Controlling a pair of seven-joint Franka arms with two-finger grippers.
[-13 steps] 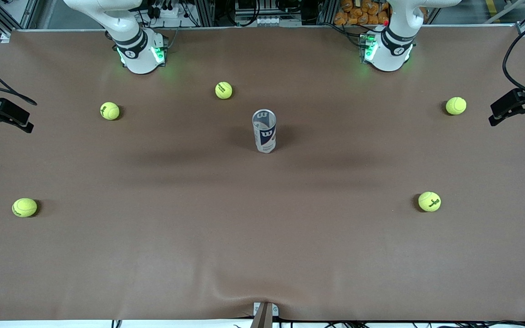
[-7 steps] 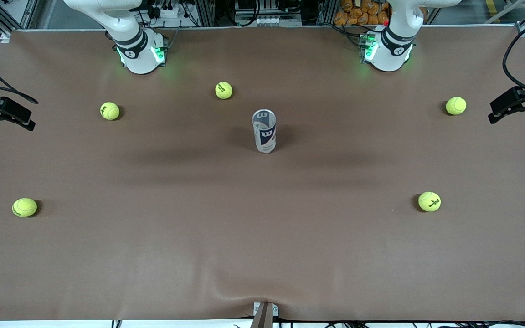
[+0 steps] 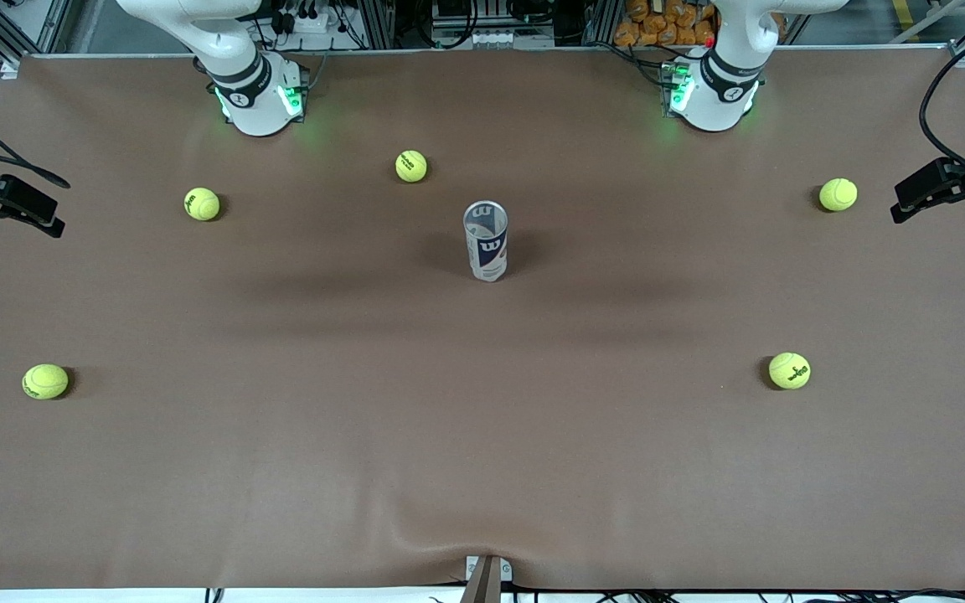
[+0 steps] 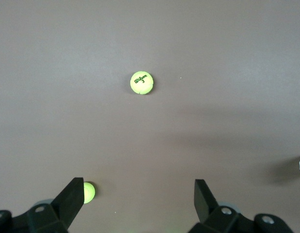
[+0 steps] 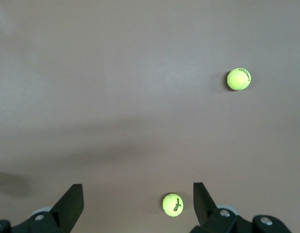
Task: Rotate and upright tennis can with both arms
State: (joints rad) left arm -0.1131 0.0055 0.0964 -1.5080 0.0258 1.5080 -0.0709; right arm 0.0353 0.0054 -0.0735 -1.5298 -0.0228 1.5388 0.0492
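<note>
Here, left pincer and right pincer spread wide, empty, raised over the brown surface at opposite ends. Slim white-to-navy tennis can already upright mid-surface, between both bases. Risk: toppling if bumped, rolling among yellow-green tennis balls. Versus earlier: both pincers practically still; can unmoved.

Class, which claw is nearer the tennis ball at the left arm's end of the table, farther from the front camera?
Left. The left claw hangs open over the table close by that ball; the right claw hangs over the right arm's end.
</note>
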